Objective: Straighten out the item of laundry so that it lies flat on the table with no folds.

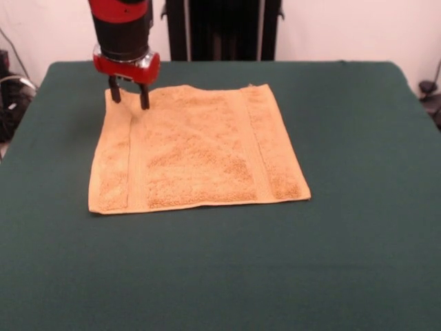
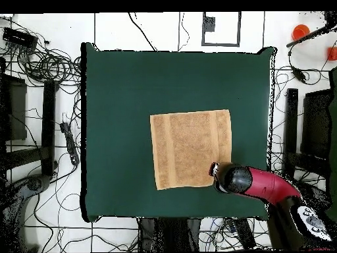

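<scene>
Nearly all of the straightening looks finished, judging from both views. Spread open as 1 squarish sheet, the towel (image 1: 200, 148) on the table (image 1: 358, 227), with 4 corners visible and no flap doubled over. Lying a little toward the front view's left of the table's middle, well inside every edge, closer to the far side than the near one. Same picture from above: 1 plain rectangle (image 2: 191, 149) on the green (image 2: 118, 99), edges close to straight.

Left to do, at a guess: very little. Slight waviness along the far edge near the corner under the arm, and a faint lift at the near left corner in the front view; hard to tell whether either counts as a fold. Possibly only a withdrawal remaining.

Over that far left corner, the gripper (image 1: 129, 95), its 2 dark fingers (image 1: 145, 98) parted with a clear gap between them and nothing pinched there. Tips at or just above the cloth; contact not certain from these angles.

Golden tan-orange in colour, fluffy in the pile, with 2 smoother woven bands running from far edge to near edge, 1 toward each side. Soft and limp by the look of it, likely to drag or bunch if tugged sideways.
</scene>
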Motion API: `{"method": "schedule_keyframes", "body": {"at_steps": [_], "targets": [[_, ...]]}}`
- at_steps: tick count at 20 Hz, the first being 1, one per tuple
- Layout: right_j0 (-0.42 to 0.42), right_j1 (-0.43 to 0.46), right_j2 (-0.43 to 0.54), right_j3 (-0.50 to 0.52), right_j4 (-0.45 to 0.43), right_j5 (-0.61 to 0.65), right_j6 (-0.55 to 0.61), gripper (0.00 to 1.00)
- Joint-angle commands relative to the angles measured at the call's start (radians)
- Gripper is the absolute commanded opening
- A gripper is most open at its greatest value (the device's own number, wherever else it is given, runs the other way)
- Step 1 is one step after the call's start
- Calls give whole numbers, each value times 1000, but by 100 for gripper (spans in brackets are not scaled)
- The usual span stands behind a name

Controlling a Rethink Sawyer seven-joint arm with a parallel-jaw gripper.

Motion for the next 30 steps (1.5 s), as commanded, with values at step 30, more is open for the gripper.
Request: {"method": "schedule_keyframes", "body": {"at_steps": [30], "targets": [[51,-12,118,37,41,13,66,100]]}}
